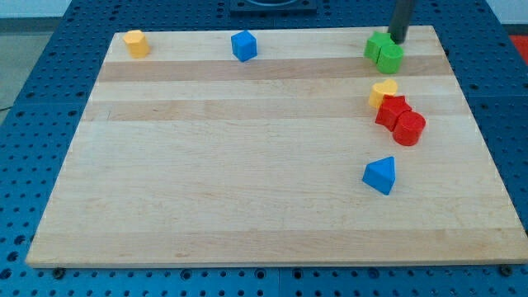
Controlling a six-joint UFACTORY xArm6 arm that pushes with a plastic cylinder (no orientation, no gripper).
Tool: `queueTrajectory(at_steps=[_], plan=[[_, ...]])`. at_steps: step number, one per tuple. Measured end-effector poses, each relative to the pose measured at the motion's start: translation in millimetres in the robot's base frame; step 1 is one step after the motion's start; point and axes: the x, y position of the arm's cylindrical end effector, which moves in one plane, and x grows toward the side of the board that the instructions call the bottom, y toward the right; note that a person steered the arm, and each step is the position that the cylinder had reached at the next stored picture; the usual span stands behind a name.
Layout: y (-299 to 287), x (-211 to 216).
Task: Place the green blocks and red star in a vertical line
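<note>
Two green blocks sit touching at the view's top right: a green star-shaped block and a rounder green block just below and right of it. My tip stands at the top right edge of the green pair, touching or nearly touching them. The red star lies lower down on the right, pressed between a yellow heart above it and a red cylinder below right.
A blue triangular block lies below the red pair. A blue block sits at top centre and a yellow block at the top left corner. The wooden board rests on a blue perforated table.
</note>
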Motion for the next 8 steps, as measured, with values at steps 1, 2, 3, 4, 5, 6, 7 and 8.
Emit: queueTrajectory(at_steps=[1, 2, 3, 4, 5, 6, 7, 8], plan=[[-54.1, 35.7], [-121.2, 46.2], [-108.4, 44.8], [-43.8, 31.0], [-13.3, -10.0], [50.3, -6.7], [80.4, 45.0], [29.2, 62.0]])
